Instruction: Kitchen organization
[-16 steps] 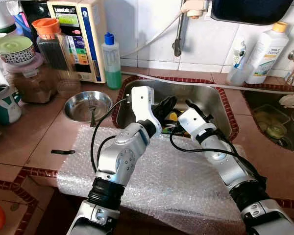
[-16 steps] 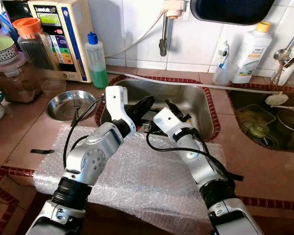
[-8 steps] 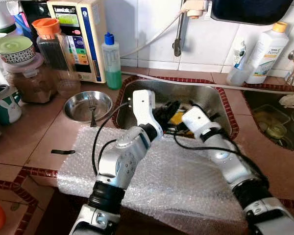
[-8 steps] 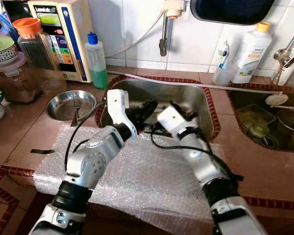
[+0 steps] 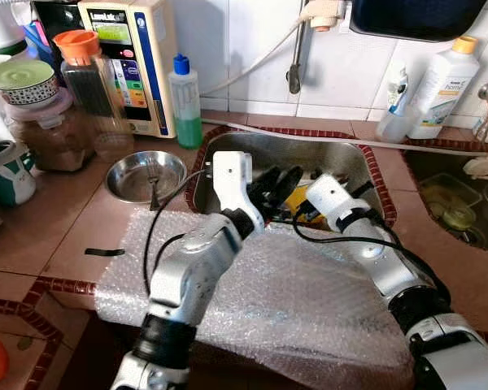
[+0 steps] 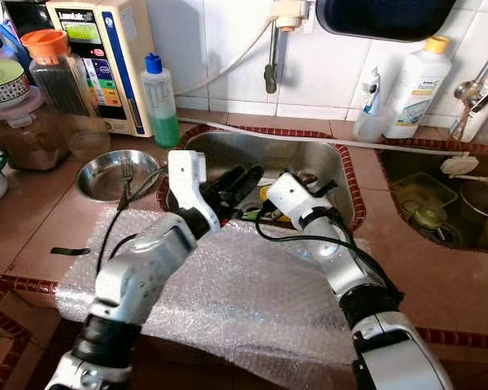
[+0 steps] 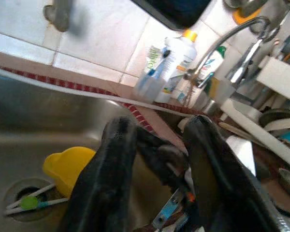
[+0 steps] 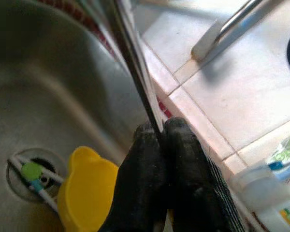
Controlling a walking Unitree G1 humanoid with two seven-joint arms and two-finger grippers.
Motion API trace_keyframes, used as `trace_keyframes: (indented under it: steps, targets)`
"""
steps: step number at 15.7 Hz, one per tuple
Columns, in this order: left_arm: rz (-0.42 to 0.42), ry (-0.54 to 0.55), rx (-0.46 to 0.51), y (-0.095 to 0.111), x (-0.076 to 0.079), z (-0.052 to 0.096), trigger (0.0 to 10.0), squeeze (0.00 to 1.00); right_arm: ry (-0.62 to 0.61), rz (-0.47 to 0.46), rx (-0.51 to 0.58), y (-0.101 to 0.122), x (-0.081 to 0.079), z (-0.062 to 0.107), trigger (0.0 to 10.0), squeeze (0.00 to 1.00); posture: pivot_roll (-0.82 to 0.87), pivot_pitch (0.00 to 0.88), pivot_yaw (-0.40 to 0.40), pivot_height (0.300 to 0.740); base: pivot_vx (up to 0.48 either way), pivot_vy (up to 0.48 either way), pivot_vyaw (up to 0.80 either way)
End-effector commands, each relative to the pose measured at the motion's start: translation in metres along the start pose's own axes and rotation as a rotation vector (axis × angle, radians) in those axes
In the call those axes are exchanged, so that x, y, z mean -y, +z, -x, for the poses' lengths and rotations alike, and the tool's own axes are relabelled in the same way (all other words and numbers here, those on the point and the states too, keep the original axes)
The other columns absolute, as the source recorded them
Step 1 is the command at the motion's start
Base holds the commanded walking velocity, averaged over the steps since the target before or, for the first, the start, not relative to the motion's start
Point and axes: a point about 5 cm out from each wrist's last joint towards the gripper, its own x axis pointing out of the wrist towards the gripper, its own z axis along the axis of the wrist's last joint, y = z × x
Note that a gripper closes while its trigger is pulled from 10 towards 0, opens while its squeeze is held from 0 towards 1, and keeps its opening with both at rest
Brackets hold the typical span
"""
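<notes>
A steel sink (image 5: 342, 158) holds a yellow cup (image 5: 297, 196) lying near the drain (image 8: 31, 171), where a thin green-tipped brush rests. My left gripper (image 5: 281, 180) hangs open over the sink's near left part, its black fingers (image 7: 111, 174) spread above the cup (image 7: 67, 164). My right gripper (image 8: 159, 133) is just right of it, low over the sink, shut on a thin flat metal utensil (image 8: 133, 63) seen edge-on. The utensil's far end runs out of the right wrist view, so I cannot name it.
Bubble wrap (image 5: 309, 301) covers the counter in front of the sink. A steel bowl with a fork (image 5: 145, 175) sits at the left, jars and a green soap bottle (image 5: 185, 101) behind it. The tap (image 5: 295, 57) hangs above; a second sink (image 5: 455, 203) lies at the right.
The left forearm has swung, and its gripper now reaches further right over the sink. The right wrist has turned and shifted slightly right, uncovering more of the yellow cup.
</notes>
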Motion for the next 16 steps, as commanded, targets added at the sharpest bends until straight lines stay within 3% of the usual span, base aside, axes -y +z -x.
trace_keyframes:
  steps: [1,4,5,6,7,8,9,11,16]
  targets:
    - [-0.019,0.019,-0.019,-0.001,-0.006,0.006,10.0,1.0,-0.033,0.01,0.009,0.004,0.013,-0.005,0.0,0.0,0.02,0.009,0.026,0.74,0.0,0.0,0.0]
    - [-0.082,0.026,-0.073,-0.005,-0.019,0.03,10.0,1.0,0.006,0.032,-0.021,-0.001,0.009,-0.008,0.0,0.0,0.04,0.019,0.029,0.74,0.0,0.0,0.0]
    - [-0.098,0.031,-0.095,-0.008,-0.024,0.036,10.0,1.0,0.016,0.032,-0.034,-0.003,0.008,-0.008,1.0,0.0,0.04,0.022,0.032,0.74,0.0,0.0,0.0]
    - [-0.132,0.046,-0.134,-0.012,-0.033,0.047,10.0,1.0,0.033,0.026,-0.066,-0.008,0.009,-0.008,5.5,0.0,0.05,0.024,0.034,0.74,0.0,0.0,0.0]
    - [-0.136,0.049,-0.142,-0.013,-0.035,0.049,10.0,1.0,0.038,0.022,-0.076,-0.01,0.009,-0.008,5.5,0.0,0.05,0.024,0.034,0.74,0.0,0.0,0.0]
    - [-0.163,0.053,-0.159,-0.013,-0.04,0.054,10.0,1.0,0.053,-0.038,-0.129,-0.017,0.01,-0.007,10.0,0.27,0.06,0.025,0.04,0.74,0.0,0.0,0.0]
    - [-0.191,0.057,-0.173,-0.013,-0.042,0.055,10.0,1.0,0.079,-0.051,-0.159,-0.021,0.009,-0.006,10.0,1.0,0.06,0.025,0.041,0.74,0.0,0.0,0.0]
    - [-0.211,0.054,-0.179,-0.013,-0.044,0.055,10.0,1.0,0.104,-0.03,-0.182,-0.026,0.009,-0.004,10.0,1.0,0.06,0.02,0.043,0.74,0.0,0.0,0.0]
    - [-0.216,0.056,-0.168,-0.013,-0.043,0.051,10.0,1.0,0.134,-0.086,-0.256,-0.037,0.011,0.0,10.0,1.0,0.05,0.006,0.044,0.74,0.0,0.0,0.0]
